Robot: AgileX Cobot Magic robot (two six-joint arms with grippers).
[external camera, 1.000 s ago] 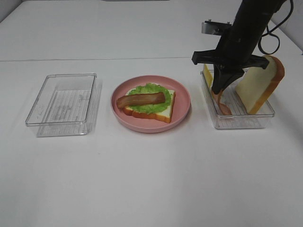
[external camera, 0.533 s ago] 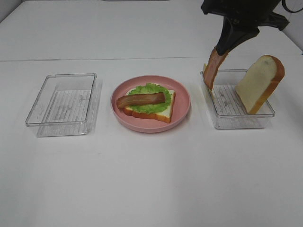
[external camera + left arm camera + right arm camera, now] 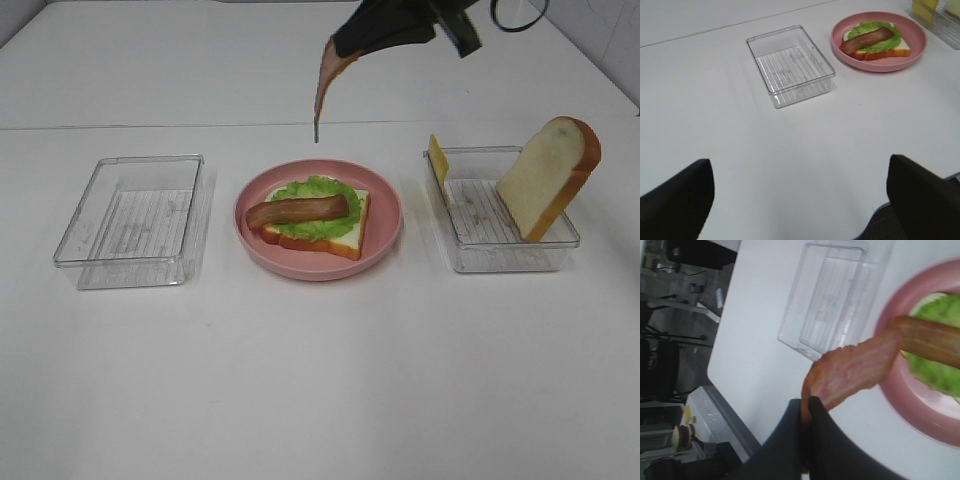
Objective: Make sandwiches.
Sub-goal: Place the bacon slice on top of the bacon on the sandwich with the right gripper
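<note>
You had a broad stretch of worktop (image 3: 320, 380) between the plate (image 3: 388, 215) and the near edge. Two trays flanked the plate. The right tray (image 3: 505, 258) held one cheese slice (image 3: 437, 160) and one leaning bread slice (image 3: 548, 180). The left tray (image 3: 130, 268) stood well apart. On the plate lay the sandwich (image 3: 315, 222): one bread, lettuce, one bacon. Your right tool (image 3: 807, 405) was clenched on a second bacon strip (image 3: 324, 80), hanging in the air off the plate. Your left tool (image 3: 800, 200) was spread wide, gripping nothing.
</note>
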